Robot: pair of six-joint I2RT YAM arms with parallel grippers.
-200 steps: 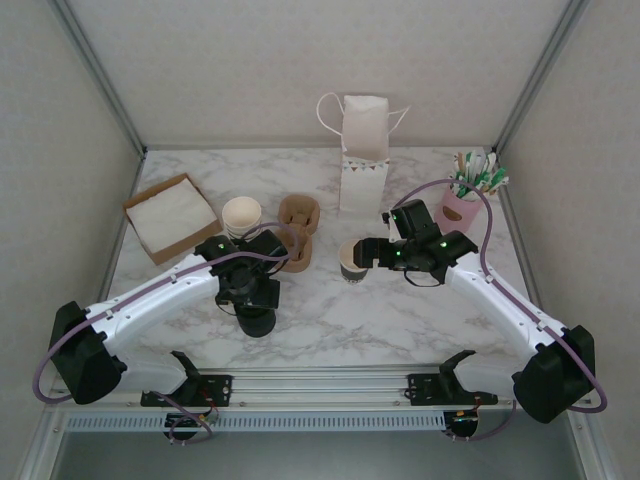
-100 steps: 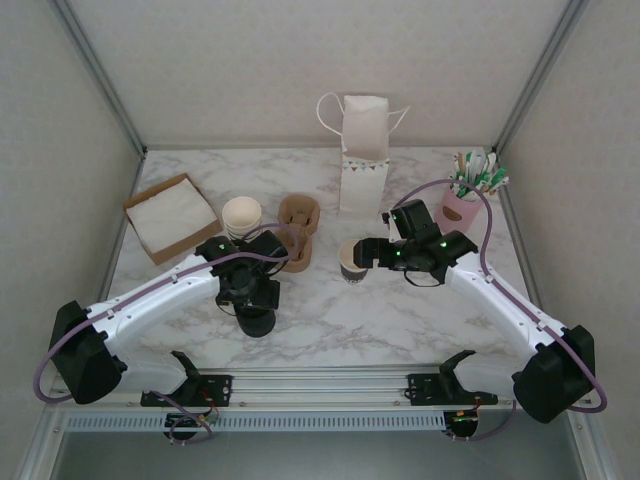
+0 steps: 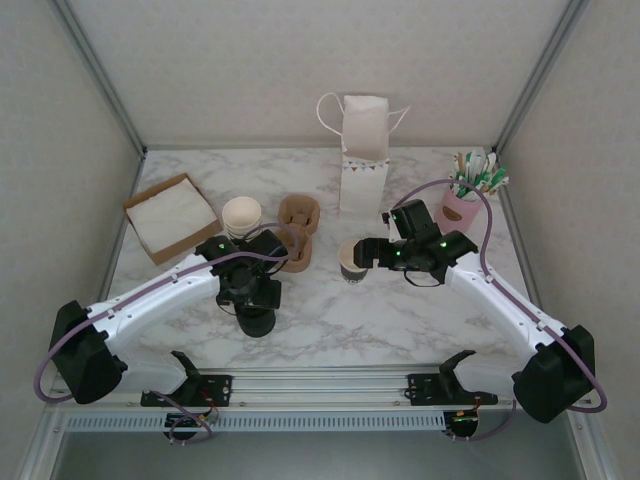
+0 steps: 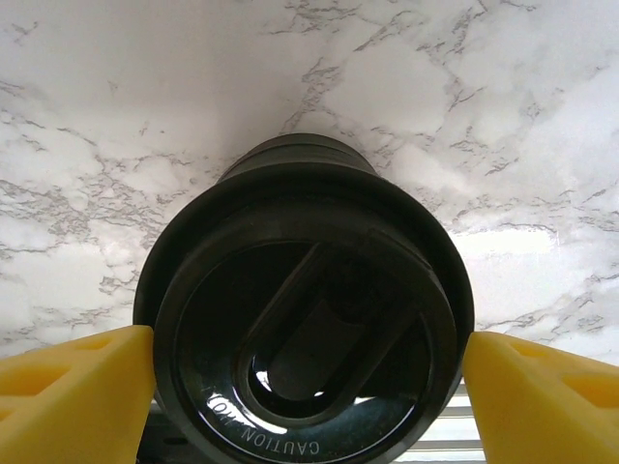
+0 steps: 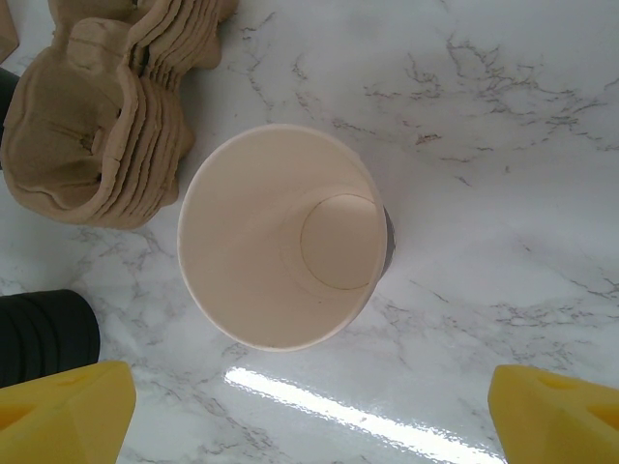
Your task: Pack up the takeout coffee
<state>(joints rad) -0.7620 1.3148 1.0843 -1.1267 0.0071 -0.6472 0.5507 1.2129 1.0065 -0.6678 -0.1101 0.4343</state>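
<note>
Two tools: L tool (image 4: 308, 340) pinches black lid (image 4: 306, 290), R tool (image 5: 309, 375) spread beside cup (image 5: 280, 237).

White handled paper bag (image 3: 365, 128) at back of marble table (image 3: 400, 320), napkin box (image 3: 171, 216) left, cream-rimmed cup stack (image 3: 241, 214) beside brown pulp cup carriers (image 3: 299, 213), pink stirrer pot (image 3: 460, 207) right, black lid stack (image 3: 255, 324) nearer front.

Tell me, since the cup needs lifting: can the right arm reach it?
Probably yes: the right pincer is open and faces the upright cup, with only bare table between them.
</note>
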